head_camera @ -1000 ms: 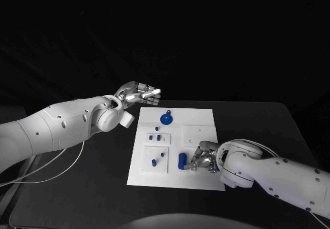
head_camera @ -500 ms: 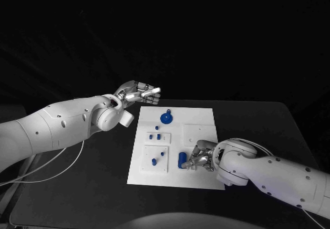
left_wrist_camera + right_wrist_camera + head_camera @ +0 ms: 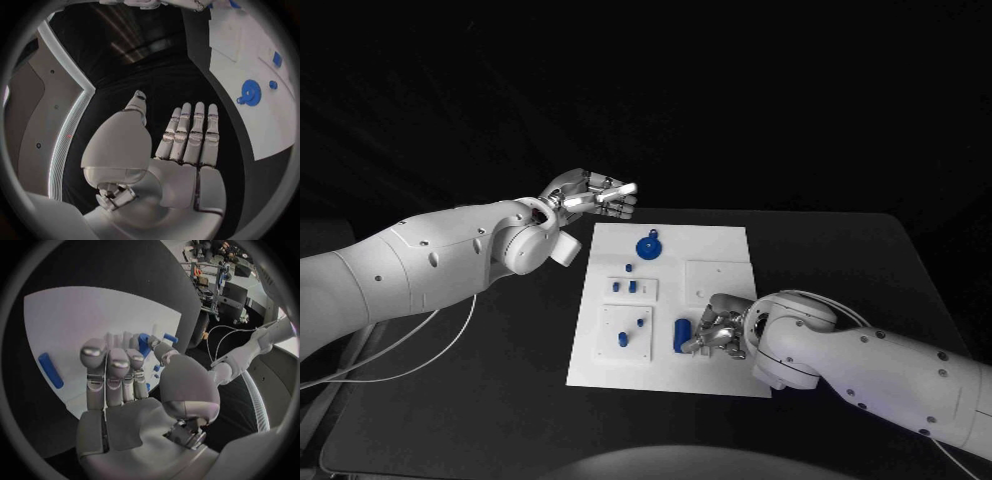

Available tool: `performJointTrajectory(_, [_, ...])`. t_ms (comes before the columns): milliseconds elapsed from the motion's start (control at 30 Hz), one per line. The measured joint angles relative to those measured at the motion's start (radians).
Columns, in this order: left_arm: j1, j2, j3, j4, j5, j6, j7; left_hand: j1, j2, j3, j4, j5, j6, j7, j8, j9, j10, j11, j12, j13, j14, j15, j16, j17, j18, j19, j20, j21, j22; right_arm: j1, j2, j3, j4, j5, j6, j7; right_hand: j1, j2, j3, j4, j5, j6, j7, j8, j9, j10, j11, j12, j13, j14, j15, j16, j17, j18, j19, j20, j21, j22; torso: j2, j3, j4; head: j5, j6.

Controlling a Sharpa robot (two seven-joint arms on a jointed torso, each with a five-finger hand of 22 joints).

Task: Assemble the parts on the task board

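The white task board (image 3: pixel 723 246) lies in the middle of the black table. A long blue part (image 3: pixel 682 335) lies flat near the board's front; in the right wrist view this long blue part (image 3: pixel 50 370) sits right at the thumb tip. My right hand (image 3: pixel 718 333) is low over the board just right of it, fingers bent, thumb apart, nothing in its grasp (image 3: pixel 119 370). A round blue part (image 3: pixel 649 246) lies at the far end. Small blue pegs (image 3: pixel 632 288) stand in raised white plates. My left hand (image 3: pixel 596 196) hangs beyond the board's far left corner, fingers straight (image 3: pixel 187 140) and empty.
A plain square white plate (image 3: pixel 718 277) sits on the board's right half, just beyond my right hand. Another plate (image 3: pixel 609 347) with two pegs lies at the front left. Black table surface surrounds the board, wider on the right.
My right hand and forearm have edged slightly left, closer to the long blue part. The left arm has stayed still.
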Motion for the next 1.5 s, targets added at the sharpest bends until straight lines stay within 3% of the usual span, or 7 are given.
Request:
performJointTrajectory(100, [0.0, 0.0, 0.0, -0.001, 0.0, 0.001, -0.001, 0.0, 0.0, 0.0, 0.0, 0.0, 0.0, 0.0, 0.0, 0.0, 0.0, 0.0, 0.0, 0.0, 0.0, 0.0, 0.0, 0.0, 0.0, 0.0, 0.0, 0.0, 0.0, -0.001, 0.0, 0.0, -0.002, 0.0, 0.005, 0.003, -0.004, -0.001, 0.008, -0.009, 0.014, 0.0, 0.0, 0.0, 0.002, 0.0, 0.0, 0.0, 0.0, 0.0, 0.0, 0.0, -0.001, 0.0, 0.0, 0.0, 0.0, 0.0, 0.0, 0.0003, 0.0, 0.001, -0.001])
performJointTrajectory(267, [0.0, 0.0, 0.0, -0.001, 0.0, 0.002, -0.002, -0.005, 0.005, -0.003, -0.003, 0.0, 0.007, 0.0, 0.0, 0.0, 0.0, 0.0, 0.0, 0.0, 0.0, 0.0, 0.0, 0.0, 0.0, 0.0, 0.0, 0.0, 0.0, -0.011, -0.004, -0.004, -0.017, -0.001, 0.011, -0.003, -0.006, 0.016, -0.015, -0.037, 0.07, 0.001, -0.002, 0.002, 0.004, 0.0, 0.0, 0.0, 0.0, 0.0, 0.0, 0.0, -0.002, 0.0, 0.0, 0.0, 0.0, 0.0, 0.0, 0.0003, 0.0, 0.002, -0.003])
performJointTrajectory(667, [0.0, 0.0, 0.0, -0.002, 0.0, 0.004, -0.005, -0.005, 0.005, 0.001, -0.007, 0.0, 0.007, 0.0, 0.0, 0.0, 0.0, 0.0, 0.0, 0.0, 0.0, 0.0, 0.0, 0.0, 0.0, 0.0, 0.0, 0.0, 0.0, -0.015, -0.003, -0.002, -0.017, -0.002, 0.012, -0.005, -0.018, 0.011, -0.05, -0.047, 0.078, 0.002, -0.002, 0.003, 0.004, 0.0, 0.0, 0.0, 0.0, 0.001, -0.001, 0.0, -0.002, 0.0, 0.0, 0.0, 0.0, 0.0, 0.0, -0.0001, 0.0002, 0.003, -0.005])
performJointTrajectory(800, [0.0, 0.0, 0.0, -0.002, 0.0, 0.004, -0.006, -0.005, 0.005, 0.001, -0.007, 0.0, 0.007, 0.0, 0.0, 0.0, 0.0, 0.0, 0.0, 0.0, 0.0, 0.0, 0.0, 0.0, 0.0, 0.0, 0.0, 0.0, 0.0, -0.015, -0.004, -0.002, -0.018, -0.002, 0.012, -0.005, -0.006, -0.001, -0.073, -0.052, 0.089, 0.003, -0.003, 0.003, 0.002, 0.0, 0.0, 0.0, 0.0, 0.002, -0.002, 0.0, -0.002, 0.0, 0.0, 0.0, 0.0, 0.0, 0.0, -0.0001, 0.0001, 0.003, -0.006])
performJointTrajectory(1033, [0.0, 0.0, 0.0, -0.004, 0.0, 0.004, -0.007, -0.005, 0.005, -0.002, -0.009, 0.0, 0.007, 0.0, 0.0, 0.0, 0.0, 0.0, 0.0, 0.0, 0.0, 0.0, 0.0, 0.0, 0.0, 0.0, 0.0, 0.0, 0.0, -0.015, -0.006, -0.002, -0.017, -0.001, 0.013, -0.003, 0.045, -0.037, -0.199, -0.062, 0.123, 0.003, -0.004, 0.003, -0.006, 0.0, 0.0, 0.0, 0.0, 0.003, -0.002, 0.0, -0.005, 0.0, 0.0, 0.0, 0.0, 0.0, 0.0, 0.0001, 0.0, 0.002, -0.006])
performJointTrajectory(1167, [0.0, 0.0, 0.0, -0.006, -0.001, 0.004, -0.008, -0.005, 0.005, 0.001, -0.012, 0.0, 0.007, 0.0, 0.0, 0.0, 0.0, 0.0, 0.0, 0.0, 0.0, 0.0, 0.0, 0.0, 0.0, 0.0, 0.0, 0.0, 0.0, -0.016, -0.01, -0.002, -0.012, 0.001, 0.014, 0.0, 0.073, -0.051, -0.245, -0.035, 0.074, 0.003, -0.004, 0.002, -0.012, 0.0, 0.0, 0.0, 0.0, 0.003, -0.002, 0.0, -0.005, 0.0, 0.0, 0.0, 0.0, 0.0, 0.0, 0.0003, 0.0, 0.002, -0.008])
performJointTrajectory(1500, [0.0, -0.002, 0.0, -0.006, -0.001, 0.004, -0.009, -0.005, 0.005, -0.002, -0.015, 0.0, 0.007, 0.0, 0.0, 0.0, 0.0, 0.0, 0.0, 0.0, 0.0, 0.0, 0.0, 0.0, 0.0, 0.0, 0.0, 0.0, 0.0, -0.018, -0.06, 0.001, 0.025, 0.01, 0.012, 0.008, 0.122, -0.102, -0.333, 0.113, -0.023, 0.001, 0.006, 0.002, -0.011, -0.004, 0.004, 0.0, 0.0, 0.002, -0.002, -0.004, -0.008, 0.0, 0.0, 0.0, -0.007, 0.001, 0.0, 0.0004, 0.0, 0.003, -0.008])
